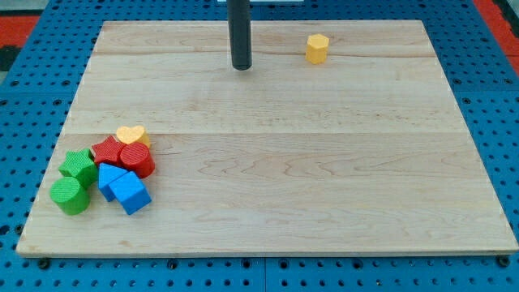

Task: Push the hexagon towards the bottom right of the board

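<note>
Board [268,162]: pale wood, faint lengthwise grain bands. Around board: blue pegboard [32,73], regular dot-hole pattern; red patches at the view's top corners. Rod: dark grey, tip [242,68] same. Hexagon [317,49]: yellow-orange, right of tip. Cluster near board's bottom-left corner: yellow heart [130,135]; red block [106,150]; red cylinder [137,160]; green star [79,165]; green cylinder [70,195]; blue block [107,178]; blue cube [130,193].

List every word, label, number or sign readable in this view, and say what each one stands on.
None: no text shows on the wooden board, on the yellow hexagon, on the clustered blocks at the view's lower left, or on my tip.
</note>
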`<state>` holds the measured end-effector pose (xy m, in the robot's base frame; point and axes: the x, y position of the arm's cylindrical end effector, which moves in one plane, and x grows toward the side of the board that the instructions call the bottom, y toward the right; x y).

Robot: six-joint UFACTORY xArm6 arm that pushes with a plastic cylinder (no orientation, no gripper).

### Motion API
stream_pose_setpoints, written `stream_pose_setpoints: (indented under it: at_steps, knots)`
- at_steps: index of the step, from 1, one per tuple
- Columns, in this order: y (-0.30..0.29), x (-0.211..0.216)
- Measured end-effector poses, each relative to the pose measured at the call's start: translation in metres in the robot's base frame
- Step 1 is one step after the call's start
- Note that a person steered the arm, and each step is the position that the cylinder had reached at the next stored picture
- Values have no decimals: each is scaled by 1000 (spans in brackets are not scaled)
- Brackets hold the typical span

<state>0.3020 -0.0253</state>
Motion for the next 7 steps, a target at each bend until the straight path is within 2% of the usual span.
stream_pose_setpoints:
  at_steps: [1, 2, 3, 4, 5, 7]
  knots:
    - [16, -6]
    - [31, -52]
    - [60, -74]
    - [100, -74]
    - [112, -62]
    - [167, 11]
